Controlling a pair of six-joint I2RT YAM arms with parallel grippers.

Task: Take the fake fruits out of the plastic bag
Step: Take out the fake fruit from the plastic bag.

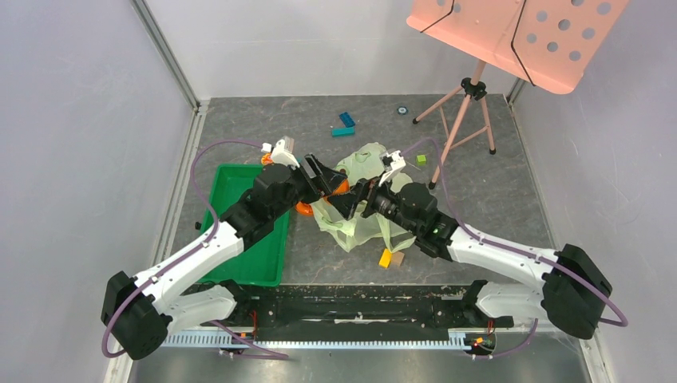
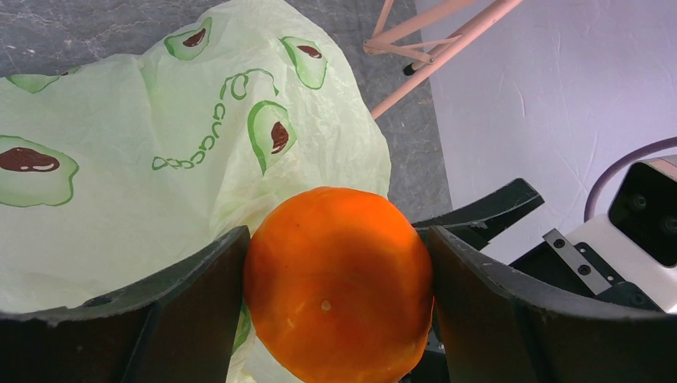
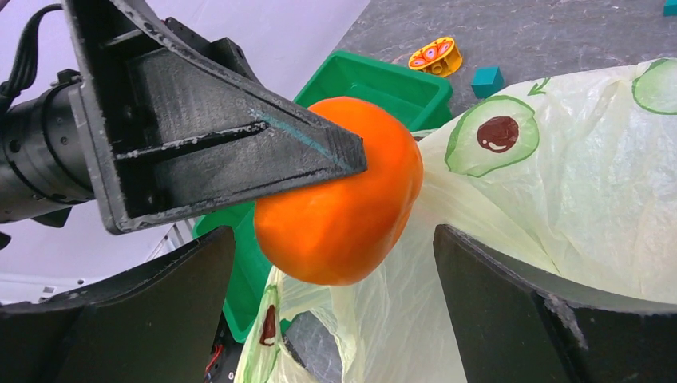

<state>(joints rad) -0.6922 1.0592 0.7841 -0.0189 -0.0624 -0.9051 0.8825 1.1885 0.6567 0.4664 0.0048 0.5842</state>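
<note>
two hands meet at the pale green plastic bag point(image 2: 144, 183) printed with halved avocados, which lies crumpled on the grey desk point(image 1: 495, 199) beside the green tray point(image 3: 375, 80), with a pink music stand point(image 1: 471, 88) behind it. the left hand point(image 2: 337, 239) is clenched on the round orange fake fruit point(image 3: 343, 215), one finger against each side, holding it close over the bag's crinkled film. the right hand point(image 3: 333, 239) is released, its jaws spread wide to either side of the fruit without touching it.

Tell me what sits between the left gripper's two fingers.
The round orange fruit, pressed against both fingers; the plastic bag lies behind it. The left wrist view shows this.
</note>
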